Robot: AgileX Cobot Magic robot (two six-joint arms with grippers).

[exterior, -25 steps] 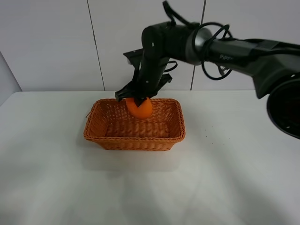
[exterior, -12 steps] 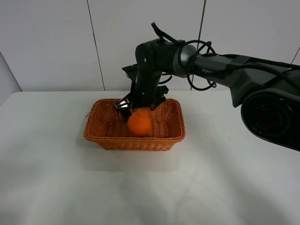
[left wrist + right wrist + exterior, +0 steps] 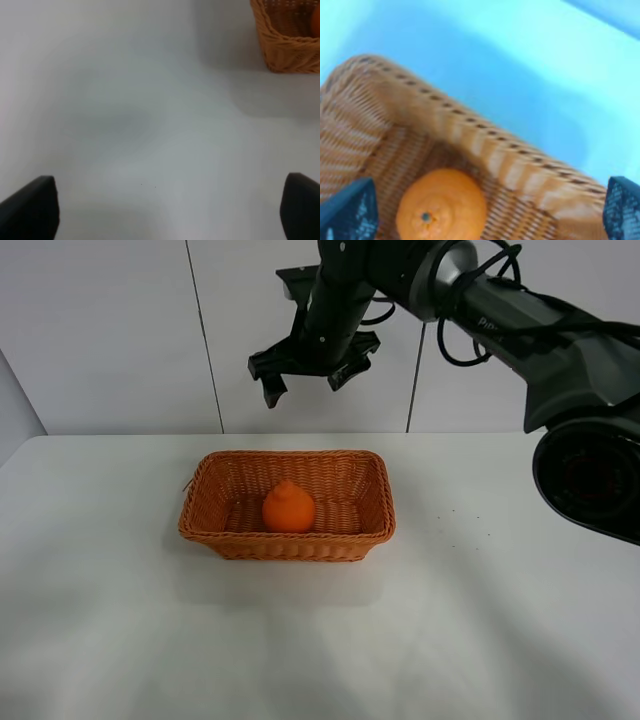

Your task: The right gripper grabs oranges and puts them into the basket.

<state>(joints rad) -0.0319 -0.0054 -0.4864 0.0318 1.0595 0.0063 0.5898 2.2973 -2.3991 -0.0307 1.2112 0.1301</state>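
The orange [image 3: 289, 508] lies inside the wicker basket [image 3: 226, 537], near its middle, knob up. My right gripper [image 3: 308, 373] is open and empty, well above the basket's far rim. In the right wrist view the orange [image 3: 441, 206] lies on the basket floor below the braided rim [image 3: 485, 147], with my fingertips [image 3: 351, 210] spread wide at the frame's edges. My left gripper [image 3: 167, 210] is open over the bare white table, with a corner of the basket [image 3: 287, 40] in its view. The left arm does not show in the exterior view.
The basket stands on a white table [image 3: 480, 620] in front of a white panelled wall [image 3: 110, 330]. The right arm's black links and cables [image 3: 520, 320] reach in from the right.
My right gripper let go of the orange in the basket, opened, and rose well above it. The orange settled on the basket floor.
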